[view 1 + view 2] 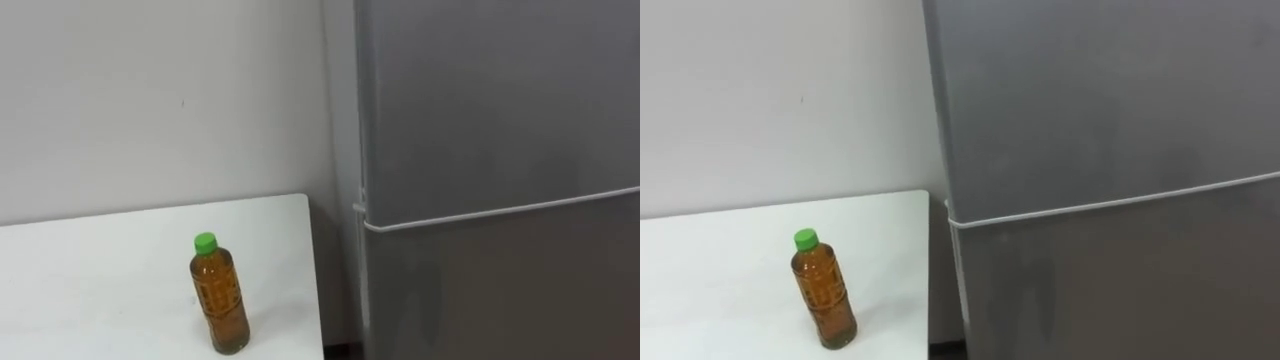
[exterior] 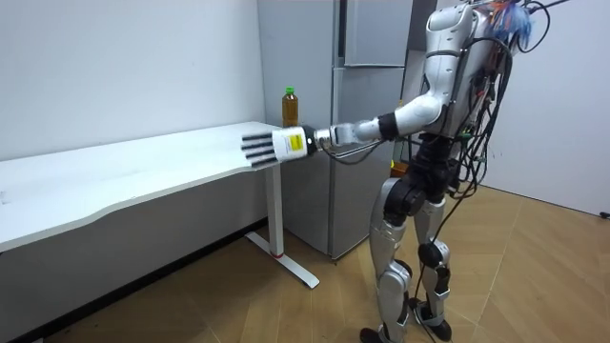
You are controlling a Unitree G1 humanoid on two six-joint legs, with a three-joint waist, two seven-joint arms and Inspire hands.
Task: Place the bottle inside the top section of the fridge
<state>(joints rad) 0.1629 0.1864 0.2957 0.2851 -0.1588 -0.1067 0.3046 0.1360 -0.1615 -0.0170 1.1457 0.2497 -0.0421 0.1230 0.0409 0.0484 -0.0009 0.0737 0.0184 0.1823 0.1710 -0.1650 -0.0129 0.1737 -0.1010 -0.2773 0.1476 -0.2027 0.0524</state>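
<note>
A clear bottle [image 1: 220, 296] of brown drink with a green cap stands upright near the right end of the white table [image 1: 100, 270]. Right of the table rises the grey fridge; its upper door [image 1: 500, 100] and lower door [image 1: 500, 290] are both shut. In the room view I stand in front of the fridge [image 2: 367, 38] with my left arm stretched out toward the table's end. My left hand [image 2: 272, 146] is open with its fingers straight, holding nothing. It hovers near the table's corner, short of the bottle [image 2: 290, 107] and apart from it.
A plain white wall [image 1: 160, 100] runs behind the table. A narrow gap [image 1: 338, 270] separates the table's right edge from the fridge. In the room view the long table [image 2: 114, 171] runs off to the view's left over the wooden floor [image 2: 534, 276].
</note>
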